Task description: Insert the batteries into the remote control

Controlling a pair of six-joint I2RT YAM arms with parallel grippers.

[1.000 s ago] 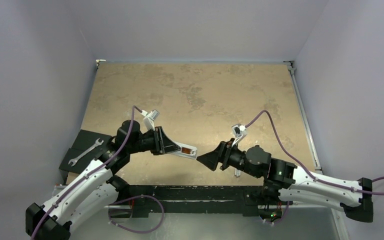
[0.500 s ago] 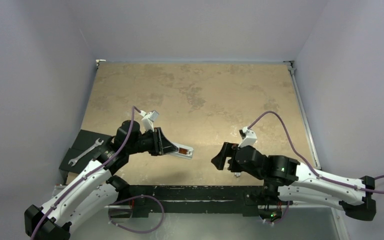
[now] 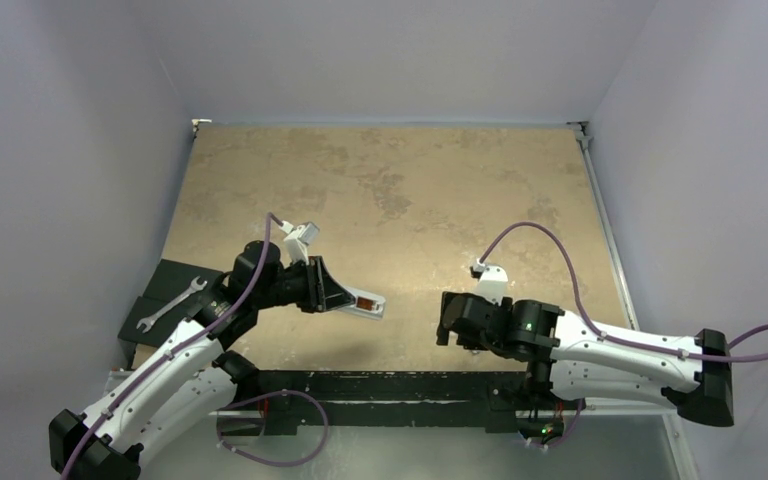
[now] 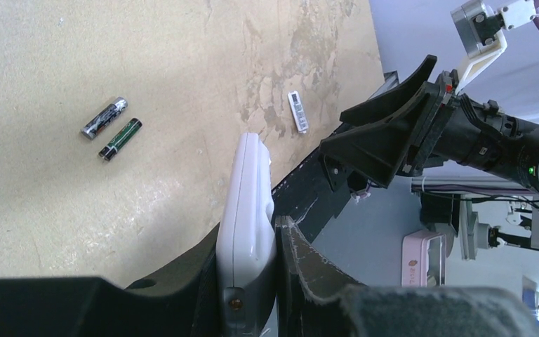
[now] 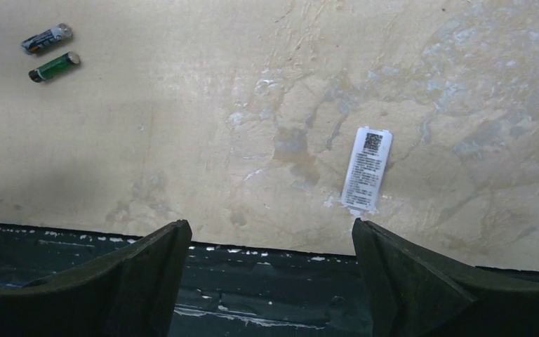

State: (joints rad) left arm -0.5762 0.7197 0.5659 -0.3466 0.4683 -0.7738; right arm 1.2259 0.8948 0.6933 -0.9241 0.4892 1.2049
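L gripper (image 4: pixel 253 246) pinched the slim white rectangular plastic remote control (image 4: pixel 249 203) edge-on, off the tan mottled tabletop (image 4: pixel 42 210). R gripper (image 5: pixel 269 226) hung spread wide, empty, nr a white labelled rectangular plate (image 5: pixel 368 168). I saw the two small dark cylindrical batteries (image 4: pixel 120 139) lying side by side on the tabletop.

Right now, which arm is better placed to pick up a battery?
Right: the right claw is open and empty, with the batteries in its wrist view; the left claw is shut on the remote control.
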